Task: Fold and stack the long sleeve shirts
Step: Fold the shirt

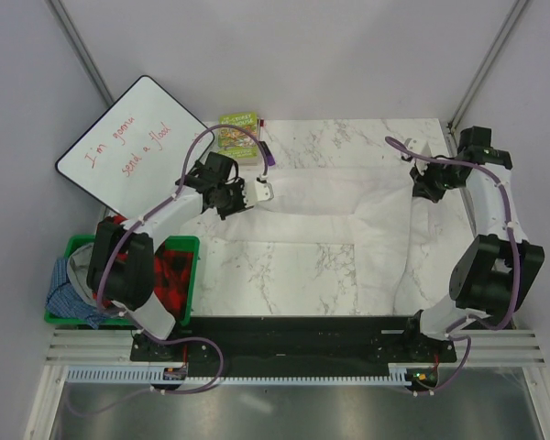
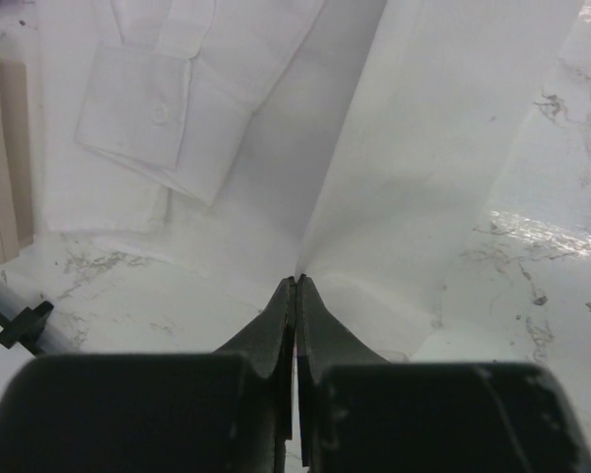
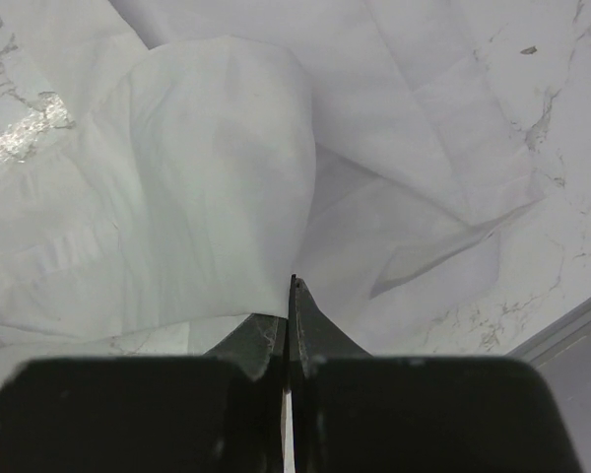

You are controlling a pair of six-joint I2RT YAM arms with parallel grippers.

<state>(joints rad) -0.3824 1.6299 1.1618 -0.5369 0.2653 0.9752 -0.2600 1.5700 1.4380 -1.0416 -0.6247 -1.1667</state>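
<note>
A white long sleeve shirt (image 1: 330, 206) lies spread across the back half of the marble table, with part of it hanging over the front right. My left gripper (image 1: 261, 192) is shut on the shirt's left end, and the cloth fans up from its closed tips (image 2: 296, 280). A buttoned cuff (image 2: 158, 113) lies flat just beyond it. My right gripper (image 1: 423, 188) is shut on the shirt's right end. In the right wrist view its tips (image 3: 293, 286) pinch a bulging fold of the white cloth (image 3: 207, 177).
A green book (image 1: 240, 131) lies at the table's back left, next to a whiteboard (image 1: 133, 147) with red writing. A green bin (image 1: 181, 241) on the table's front left holds red and blue-grey clothes. The table's right edge (image 3: 571, 320) runs close to the right gripper.
</note>
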